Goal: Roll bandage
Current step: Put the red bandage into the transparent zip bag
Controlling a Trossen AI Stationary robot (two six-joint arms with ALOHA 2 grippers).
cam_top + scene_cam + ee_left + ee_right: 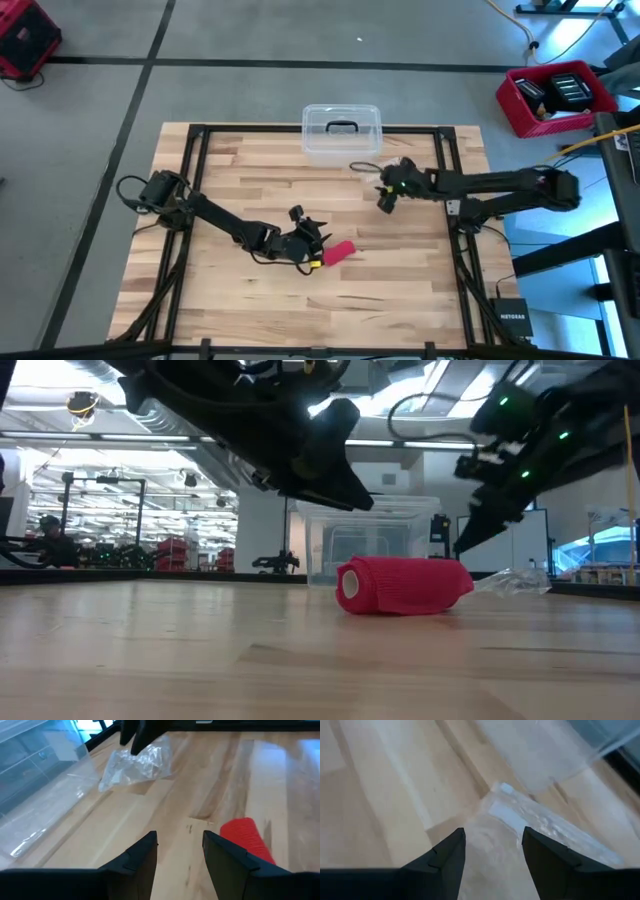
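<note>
Rolled bandage (404,586), wrapper (134,764) behind, perhaps crumpled, box (341,131) beyond

Two dark jointed arms with black cables, green lights on the right one

I count one bandage (339,251), rolled, at about 6 o'clock on the table (250,180). One clear box (341,133) sits at 12 o'clock, and one plastic wrapper (134,762) lies near 1 o'clock. I have two arms, each with one tool: left tool (318,236), right tool (385,198).
</note>
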